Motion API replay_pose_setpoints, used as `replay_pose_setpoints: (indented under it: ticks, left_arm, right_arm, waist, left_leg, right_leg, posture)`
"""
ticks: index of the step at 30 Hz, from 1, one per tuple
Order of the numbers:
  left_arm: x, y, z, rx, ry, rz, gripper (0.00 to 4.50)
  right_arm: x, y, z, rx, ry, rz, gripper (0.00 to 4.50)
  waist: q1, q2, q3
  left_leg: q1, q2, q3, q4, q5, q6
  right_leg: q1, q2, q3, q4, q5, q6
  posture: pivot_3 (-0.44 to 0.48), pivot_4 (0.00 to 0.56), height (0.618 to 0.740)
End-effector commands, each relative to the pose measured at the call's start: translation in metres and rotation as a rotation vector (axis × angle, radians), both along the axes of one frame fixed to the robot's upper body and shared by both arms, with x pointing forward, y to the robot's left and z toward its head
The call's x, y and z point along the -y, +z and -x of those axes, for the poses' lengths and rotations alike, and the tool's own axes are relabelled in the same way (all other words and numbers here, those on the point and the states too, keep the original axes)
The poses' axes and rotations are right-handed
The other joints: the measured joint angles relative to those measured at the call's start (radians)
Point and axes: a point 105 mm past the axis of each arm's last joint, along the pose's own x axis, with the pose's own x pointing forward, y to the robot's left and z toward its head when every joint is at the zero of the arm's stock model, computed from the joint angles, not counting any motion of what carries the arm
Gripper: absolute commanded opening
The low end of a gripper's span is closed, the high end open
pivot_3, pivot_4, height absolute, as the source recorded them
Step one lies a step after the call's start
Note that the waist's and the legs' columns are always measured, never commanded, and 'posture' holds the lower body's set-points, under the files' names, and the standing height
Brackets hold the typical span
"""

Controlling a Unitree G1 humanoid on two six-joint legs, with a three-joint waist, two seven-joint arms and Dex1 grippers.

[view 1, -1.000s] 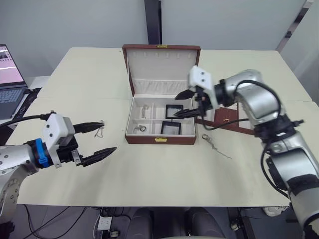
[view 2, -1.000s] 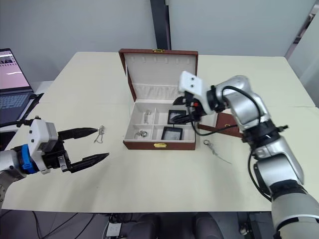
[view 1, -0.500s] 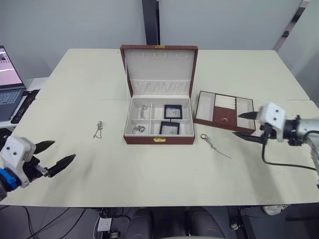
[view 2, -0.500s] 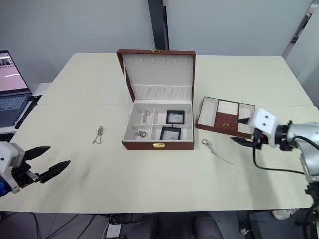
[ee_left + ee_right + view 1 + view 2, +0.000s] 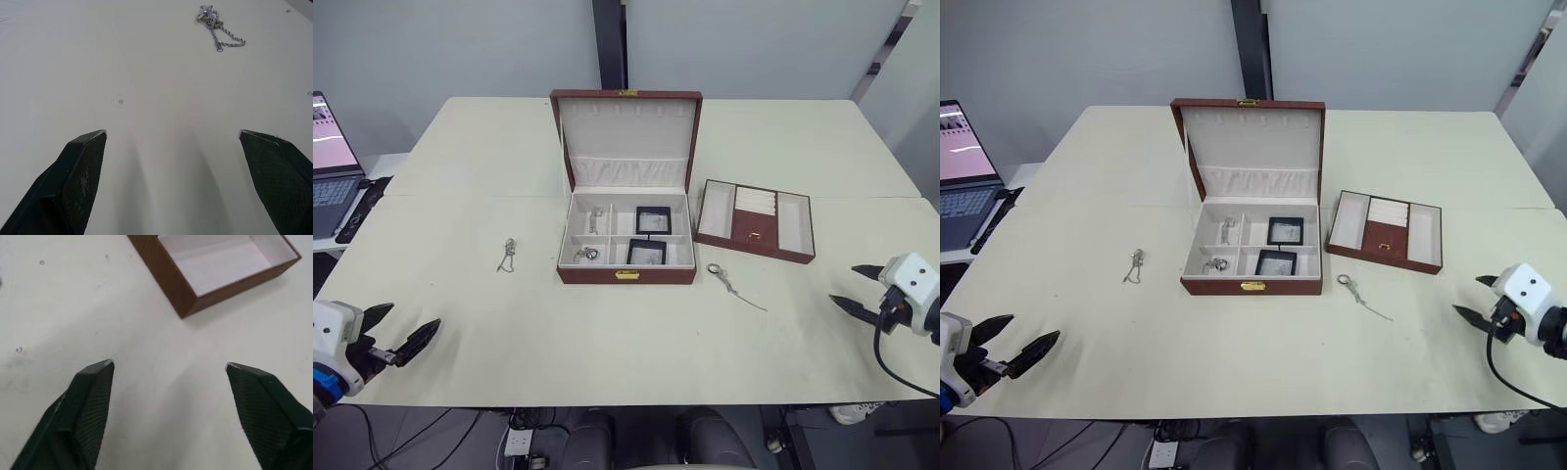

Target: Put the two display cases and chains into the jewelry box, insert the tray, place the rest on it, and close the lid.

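The jewelry box (image 5: pixel 597 276) stands mid-table with its lid (image 5: pixel 626 127) up. Both display cases (image 5: pixel 653 219) (image 5: pixel 646 252) lie in its right compartments, and small chains (image 5: pixel 595 217) (image 5: pixel 587 254) in its left ones. One chain (image 5: pixel 507 255) (image 5: pixel 217 27) lies on the table left of the box, another (image 5: pixel 729 284) right of its front corner. The tray (image 5: pixel 715 209) (image 5: pixel 220 269) sits to the right of the box. My left gripper (image 5: pixel 414 317) (image 5: pixel 173 134) is open and empty at the near left edge. My right gripper (image 5: pixel 843 285) (image 5: pixel 168 364) is open and empty at the near right edge.
A laptop (image 5: pixel 328 157) sits on a side surface at the far left. A dark post (image 5: pixel 610 44) rises behind the table. Bare tabletop (image 5: pixel 626 343) stretches between the box and the near edge.
My right gripper has drawn back from over the box to the near right edge. My left gripper has pulled back from beside the left chain to the near left corner.
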Motion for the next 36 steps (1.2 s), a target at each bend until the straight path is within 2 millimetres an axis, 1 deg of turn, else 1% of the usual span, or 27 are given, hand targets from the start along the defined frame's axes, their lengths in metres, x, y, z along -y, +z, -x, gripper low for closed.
replay_pose_setpoints:
  ticks: [1,7,10,15,18,22,23,25,28,29,30,31,34,36]
  left_arm:
    - [-0.006,0.006,0.004,0.030,0.027,-0.004,4.50]
    - [-0.002,0.008,0.005,0.029,-0.002,-0.016,4.50]
    - [0.007,0.013,0.005,0.028,-0.054,-0.017,4.50]
    - [0.028,0.025,0.004,0.033,-0.172,-0.020,4.50]
    - [0.053,0.035,0.002,0.029,-0.300,-0.013,4.50]
    - [0.095,0.051,-0.003,0.051,-0.485,-0.014,4.50]
    - [0.105,0.055,-0.005,0.058,-0.528,-0.009,4.50]
    - [0.132,0.063,-0.005,0.068,-0.651,-0.008,4.50]
    - [0.164,0.074,-0.004,0.085,-0.792,0.007,4.50]
    - [0.175,0.079,-0.002,0.093,-0.837,0.017,4.50]
    - [0.187,0.084,-0.001,0.107,-0.892,0.024,4.50]
    - [0.198,0.090,0.001,0.124,-0.938,0.037,4.50]
    - [0.216,0.101,0.003,0.155,-1.007,0.056,4.50]
    - [0.226,0.109,0.003,0.181,-1.049,0.062,4.50]
  right_arm:
    - [0.003,0.012,-0.001,0.051,-0.001,0.002,4.45]
    - [0.001,0.015,-0.007,0.076,0.019,0.011,4.45]
    - [0.000,0.017,-0.010,0.070,0.033,0.012,4.45]
    - [-0.004,0.024,-0.019,0.063,0.063,0.011,4.45]
    - [-0.013,0.034,-0.030,0.073,0.092,0.004,4.45]
    - [-0.029,0.047,-0.046,0.072,0.157,0.016,4.45]
    - [-0.033,0.049,-0.049,0.065,0.172,0.013,4.45]
    - [-0.042,0.050,-0.054,0.037,0.222,0.016,4.45]
    - [-0.050,0.048,-0.060,-0.005,0.266,0.020,4.45]
    - [-0.052,0.048,-0.063,-0.014,0.274,0.021,4.07]
    - [-0.054,0.047,-0.065,-0.028,0.285,0.031,3.88]
    - [-0.054,0.045,-0.068,-0.042,0.291,0.038,3.57]
    - [-0.054,0.041,-0.075,-0.054,0.291,0.050,3.57]
    - [-0.055,0.033,-0.079,-0.077,0.296,0.068,3.57]
  waist:
    - [0.000,0.000,0.000]
    - [0.000,0.000,0.000]
    - [0.000,0.000,0.000]
    - [0.000,0.000,0.000]
    - [0.000,0.000,0.000]
    - [0.000,0.000,0.000]
    - [0.000,0.000,0.000]
    - [0.000,0.000,0.000]
    - [0.001,0.000,0.000]
    - [0.001,0.000,0.000]
    - [0.001,0.000,0.000]
    - [0.001,0.000,0.000]
    - [0.000,0.000,0.000]
    - [0.000,0.000,0.000]
  left_leg:
    - [0.000,0.000,0.000,0.000,0.000,0.000]
    - [0.000,0.000,0.000,0.000,0.000,0.000]
    - [0.000,0.000,0.000,0.000,0.000,0.000]
    - [0.000,0.000,0.001,0.000,0.000,0.000]
    - [0.000,0.000,0.001,0.000,0.000,0.000]
    - [0.000,0.000,0.001,0.000,0.000,0.000]
    - [0.000,0.000,0.001,0.000,0.000,0.000]
    - [0.000,0.000,0.001,0.000,0.000,0.000]
    - [0.000,0.000,0.001,0.001,0.000,0.000]
    - [0.000,0.000,0.001,0.001,0.000,0.000]
    - [0.000,0.000,0.000,0.001,0.000,0.000]
    - [0.000,0.000,0.000,0.001,0.000,0.000]
    - [0.000,0.000,0.001,0.001,0.000,0.000]
    - [0.000,0.000,0.001,0.001,0.000,0.000]
  right_leg:
    - [0.000,0.000,0.000,0.000,0.000,0.000]
    - [0.000,0.000,0.000,0.000,0.000,0.000]
    - [0.000,0.000,0.000,0.000,0.000,0.000]
    - [0.000,0.000,0.000,0.000,0.000,0.000]
    - [0.000,0.000,0.000,0.000,0.000,0.000]
    - [0.000,0.000,0.000,0.000,0.000,0.000]
    - [0.000,0.000,0.000,0.000,0.000,0.000]
    - [0.000,0.000,0.000,0.000,0.000,0.000]
    - [0.000,0.000,0.000,0.000,0.000,0.000]
    - [0.000,0.000,0.000,0.000,0.000,0.000]
    - [0.000,0.000,0.000,0.000,0.000,0.000]
    - [0.000,0.000,0.000,0.000,0.000,0.000]
    - [0.000,0.000,0.000,0.000,0.000,0.000]
    - [0.000,0.000,0.000,0.000,0.000,0.000]
  posture:
    - [0.000,0.150,0.740]
    - [0.000,0.150,0.740]
    - [0.000,0.150,0.740]
    - [0.000,0.150,0.740]
    - [0.000,0.150,0.740]
    - [0.000,0.150,0.740]
    - [0.000,0.150,0.740]
    - [0.000,0.150,0.740]
    - [0.000,0.150,0.740]
    - [0.000,0.150,0.740]
    - [0.000,0.150,0.740]
    - [0.000,0.150,0.740]
    - [0.000,0.150,0.740]
    - [0.000,0.150,0.740]
